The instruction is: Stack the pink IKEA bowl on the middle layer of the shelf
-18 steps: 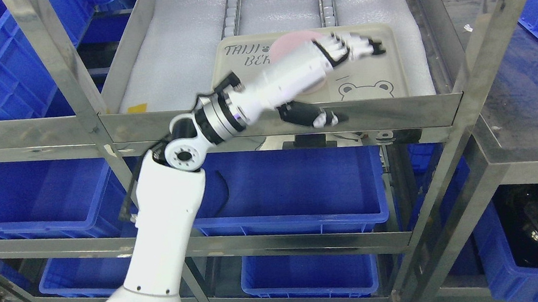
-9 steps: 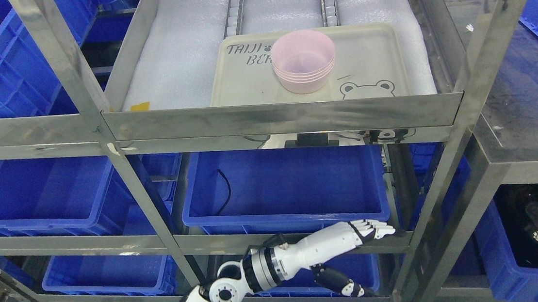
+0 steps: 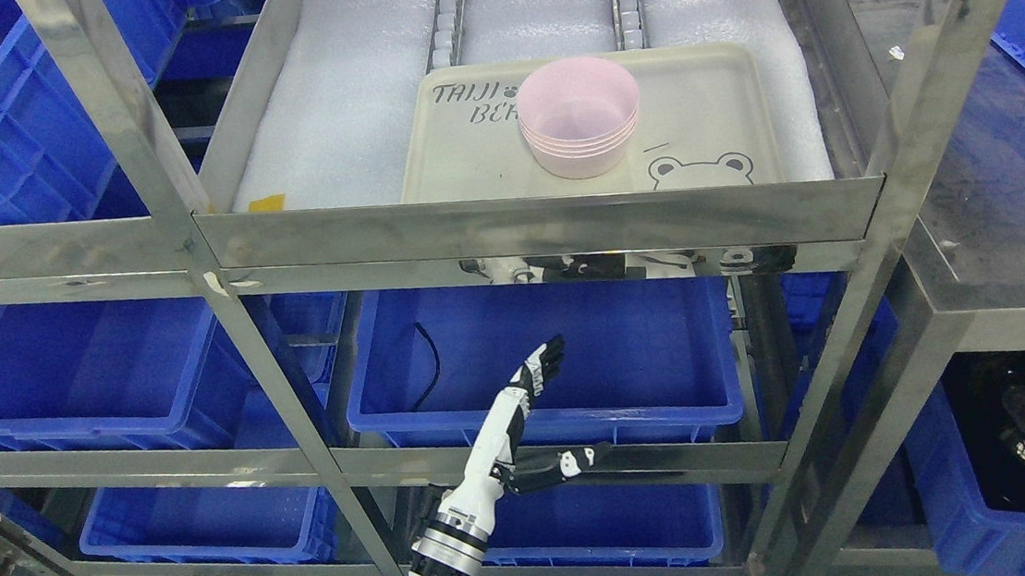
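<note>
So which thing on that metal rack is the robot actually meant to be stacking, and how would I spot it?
Look at the steel shelf that crosses the upper part of the view, lined with white foam. On it lies a beige tray printed with a cartoon bear face. The stack of pink bowls stands on that tray, the only pink, round thing among blue crates and bare metal.

You see the steel shelf whose upper tier carries white foam padding, with a beige tray lying on that padding near the shelf's front rail.
</note>
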{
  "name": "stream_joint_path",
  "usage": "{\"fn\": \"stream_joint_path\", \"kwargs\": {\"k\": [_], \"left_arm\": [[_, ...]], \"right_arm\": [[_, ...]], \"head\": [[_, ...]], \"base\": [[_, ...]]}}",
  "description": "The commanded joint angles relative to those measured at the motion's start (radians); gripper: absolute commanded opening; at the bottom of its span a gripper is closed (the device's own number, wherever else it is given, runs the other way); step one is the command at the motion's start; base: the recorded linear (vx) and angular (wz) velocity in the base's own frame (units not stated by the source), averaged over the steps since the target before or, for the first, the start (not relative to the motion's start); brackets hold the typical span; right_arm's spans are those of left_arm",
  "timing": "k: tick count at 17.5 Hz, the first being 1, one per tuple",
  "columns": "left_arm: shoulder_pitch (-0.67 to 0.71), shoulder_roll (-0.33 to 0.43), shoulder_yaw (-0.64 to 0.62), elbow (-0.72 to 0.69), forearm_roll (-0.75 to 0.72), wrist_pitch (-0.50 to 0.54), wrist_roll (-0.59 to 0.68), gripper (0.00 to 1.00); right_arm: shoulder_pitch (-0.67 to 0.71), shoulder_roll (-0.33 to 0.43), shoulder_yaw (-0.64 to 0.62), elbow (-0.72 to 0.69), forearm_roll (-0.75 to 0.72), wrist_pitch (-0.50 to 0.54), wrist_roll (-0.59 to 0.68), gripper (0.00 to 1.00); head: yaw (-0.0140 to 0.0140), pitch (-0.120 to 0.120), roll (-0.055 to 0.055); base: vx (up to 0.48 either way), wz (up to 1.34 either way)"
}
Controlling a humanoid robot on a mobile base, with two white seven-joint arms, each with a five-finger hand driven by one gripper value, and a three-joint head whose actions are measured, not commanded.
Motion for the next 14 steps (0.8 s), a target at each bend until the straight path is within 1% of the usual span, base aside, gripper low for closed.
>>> {"fn": "stream_joint_path", "kwargs": {"k": [1,14], "left_arm": [[0.021,0.017,0.076,-0.157,0.073,0.139,0.133,1.00],[0.023,0.017,0.061,-0.157,0.074,0.129,0.135,1.00]], "right_arm": [[0.003,-0.017,0.000,-0.017,0.000,-0.001,0.000,1.00],[0.003,-0.017,0.000,-0.017,0.000,-0.001,0.000,1.00]], "head": [[0.0000,0.000,0.000],[0.0000,0.000,0.000]], "base": [[0.000,0.00],[0.000,0.00]]}}
